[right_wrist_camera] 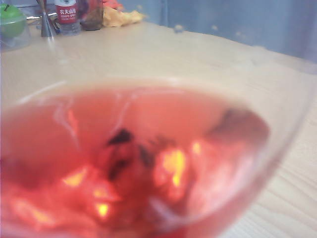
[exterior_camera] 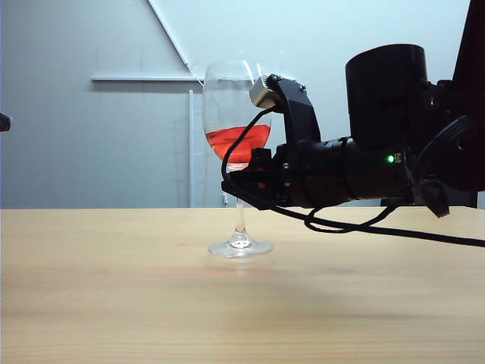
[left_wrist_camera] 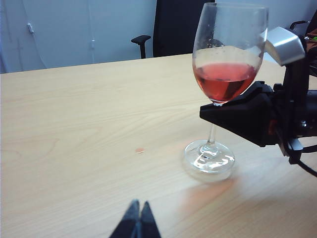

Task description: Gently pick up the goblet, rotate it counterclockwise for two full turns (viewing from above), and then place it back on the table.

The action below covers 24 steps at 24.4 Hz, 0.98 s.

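The goblet is a clear stemmed glass with red liquid in its bowl, and its round foot looks to rest on the light-wood table. My right gripper reaches in level from the right. It is shut on the thin stem just under the bowl, as the left wrist view also shows of the right gripper and the goblet. The right wrist view is filled by the blurred red bowl, which hides that gripper's fingers. My left gripper is shut and empty, low over the table, well apart from the glass.
A black cable hangs under the right arm, close above the tabletop. A small reddish spot marks the wood near the foot. A green apple, a red-labelled bottle and other items stand at the table's far end. A black chair stands behind the table.
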Tool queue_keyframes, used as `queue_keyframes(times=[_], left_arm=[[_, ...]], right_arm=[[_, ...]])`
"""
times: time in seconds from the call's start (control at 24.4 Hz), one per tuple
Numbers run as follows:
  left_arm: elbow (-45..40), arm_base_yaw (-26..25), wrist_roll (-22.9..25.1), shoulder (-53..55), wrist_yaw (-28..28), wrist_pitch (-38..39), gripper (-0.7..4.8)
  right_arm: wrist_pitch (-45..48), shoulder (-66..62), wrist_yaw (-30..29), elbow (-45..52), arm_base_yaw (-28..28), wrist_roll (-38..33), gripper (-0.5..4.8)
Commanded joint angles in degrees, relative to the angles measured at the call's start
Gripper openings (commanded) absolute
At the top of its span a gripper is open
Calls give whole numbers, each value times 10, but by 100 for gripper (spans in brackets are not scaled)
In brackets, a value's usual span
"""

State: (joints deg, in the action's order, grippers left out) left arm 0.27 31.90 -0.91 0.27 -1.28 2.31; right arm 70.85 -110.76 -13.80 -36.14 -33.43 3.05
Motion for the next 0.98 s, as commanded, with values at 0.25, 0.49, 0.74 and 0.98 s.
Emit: queue_keyframes(times=[0.25,0.49,0.74,0.98], left_arm=[[2,0,0,1,0,-7,-5],[2,0,1,1,0,-7,-5],[2,0,0,1,0,-7,-5],[2,0,0,1,0,-7,-5]], right_arm=[[36,-1,3,-5,-1,1,-5],[50,-12,3,-5,-1,0,-5],[62,-16,4,-5,-1,-5,-4],[54,-16,12,-5,-1,-5,6]])
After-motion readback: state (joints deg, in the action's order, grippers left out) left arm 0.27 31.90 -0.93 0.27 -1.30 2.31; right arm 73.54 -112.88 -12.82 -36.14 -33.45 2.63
